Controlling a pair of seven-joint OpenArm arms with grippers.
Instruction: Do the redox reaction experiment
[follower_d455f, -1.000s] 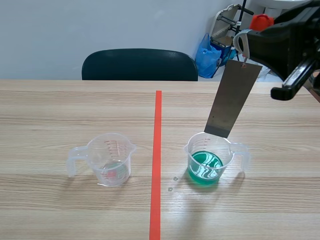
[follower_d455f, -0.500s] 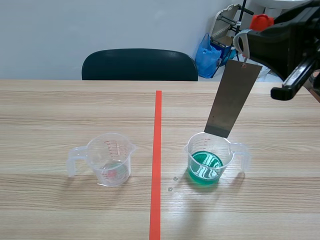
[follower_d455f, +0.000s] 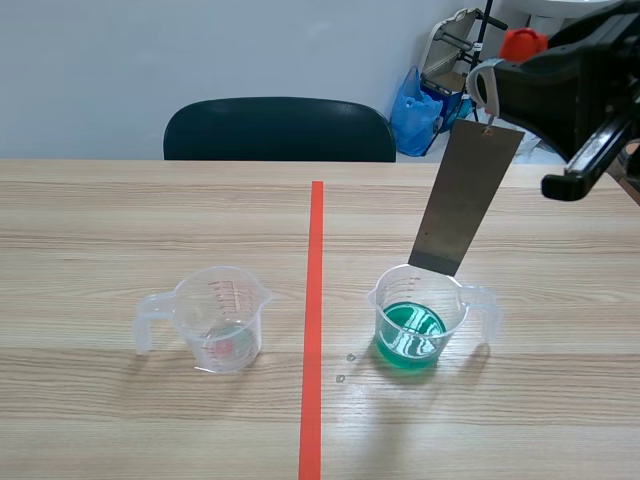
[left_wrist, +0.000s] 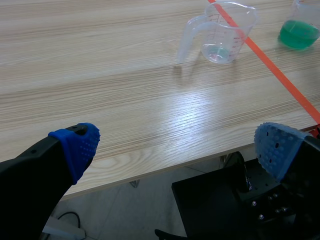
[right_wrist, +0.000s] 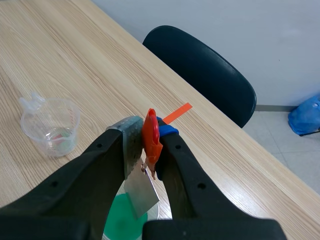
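Left gripper: released, fingers wide, off the table edge, well short of the green beaker. Clear beaker sits beside it, across the tape line. Metal strip hangs tilted over its far rim, right gripper clenched on the strip's top and an orange clip.

Risk: if lowered, the tilted strip may catch the rim, tipping the beaker and spilling liquid.

Unclear: whether the strip's edge touches the rim.

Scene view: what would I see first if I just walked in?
The grey metal plate stands out most: the right pincer holds it by its top end, and it hangs tilted with its lower end at the rim of the cup of bright green liquid. An orange-red tape line runs down the table's middle, with a clear cup on its other side.
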